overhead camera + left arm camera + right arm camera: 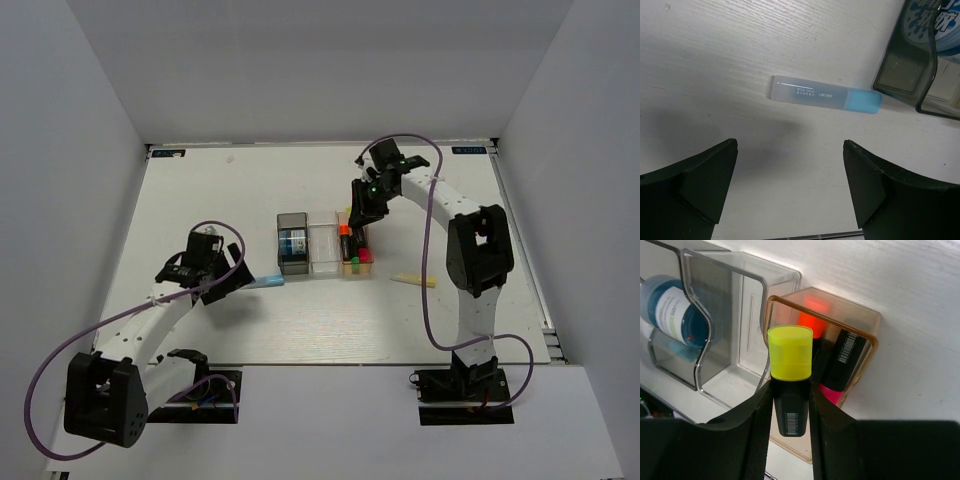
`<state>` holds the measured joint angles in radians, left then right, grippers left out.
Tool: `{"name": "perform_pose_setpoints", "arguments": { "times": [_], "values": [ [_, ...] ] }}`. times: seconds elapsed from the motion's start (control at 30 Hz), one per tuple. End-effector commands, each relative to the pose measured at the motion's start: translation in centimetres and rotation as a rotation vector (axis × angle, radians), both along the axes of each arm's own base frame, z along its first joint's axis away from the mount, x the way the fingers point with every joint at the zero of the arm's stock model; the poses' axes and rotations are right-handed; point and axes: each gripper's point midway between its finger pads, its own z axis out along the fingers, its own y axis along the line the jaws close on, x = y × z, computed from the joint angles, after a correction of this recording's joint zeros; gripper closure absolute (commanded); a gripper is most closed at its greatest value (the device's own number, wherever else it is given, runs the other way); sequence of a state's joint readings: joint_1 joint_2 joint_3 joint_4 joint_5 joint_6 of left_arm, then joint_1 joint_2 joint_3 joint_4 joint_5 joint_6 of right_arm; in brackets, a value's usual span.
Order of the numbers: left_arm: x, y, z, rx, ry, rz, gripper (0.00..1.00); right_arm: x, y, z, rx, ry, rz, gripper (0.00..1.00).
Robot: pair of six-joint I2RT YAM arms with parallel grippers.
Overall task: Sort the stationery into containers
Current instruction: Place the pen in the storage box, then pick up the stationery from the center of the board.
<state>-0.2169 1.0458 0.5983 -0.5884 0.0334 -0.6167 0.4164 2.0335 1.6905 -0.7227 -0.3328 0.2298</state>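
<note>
- The left gripper is held wide open above the table, with nothing between its jaws.
- A light-blue stick is seen lying flat just ahead of those jaws. Its long axis runs across the gap, so a turn of the wrist is judged to be needed before closing across its width. The left arm is much the nearer.
- The stick's blue end lies just beside a corner of the dark grey bin, which could be struck by the right-hand finger.
- A clear bin stands between the grey bin and an orange bin. Nothing is seen inside it.
- The right gripper is closed on the black body of a yellow-capped highlighter, held over the orange bin's far end. Orange-ended and pink-ended highlighters already lie inside.
- A pale-yellow stick lies on the table right of the bins, nearer the right arm.
</note>
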Motion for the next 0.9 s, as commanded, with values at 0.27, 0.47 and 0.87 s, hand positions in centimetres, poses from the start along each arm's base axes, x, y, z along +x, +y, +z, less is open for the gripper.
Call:
{"name": "perform_pose_setpoints", "arguments": {
  "times": [0.27, 0.47, 0.87],
  "values": [
    [3.3, 0.9, 0.2, -0.041, 0.004, 0.302, 0.05, -1.3, 0.8, 1.1, -0.033, -0.062, 0.038, 0.53],
    [4.2, -0.1, 0.2, -0.093, 0.075, 0.487, 0.09, -2.1, 0.2, 4.4, 0.023, -0.146, 0.062, 0.58],
    [2.5, -4.1, 0.8, 0.053, 0.372, 0.744, 0.22, -6.3, -3.5, 6.8, 0.054, -0.228, 0.044, 0.5]
  ]
}}
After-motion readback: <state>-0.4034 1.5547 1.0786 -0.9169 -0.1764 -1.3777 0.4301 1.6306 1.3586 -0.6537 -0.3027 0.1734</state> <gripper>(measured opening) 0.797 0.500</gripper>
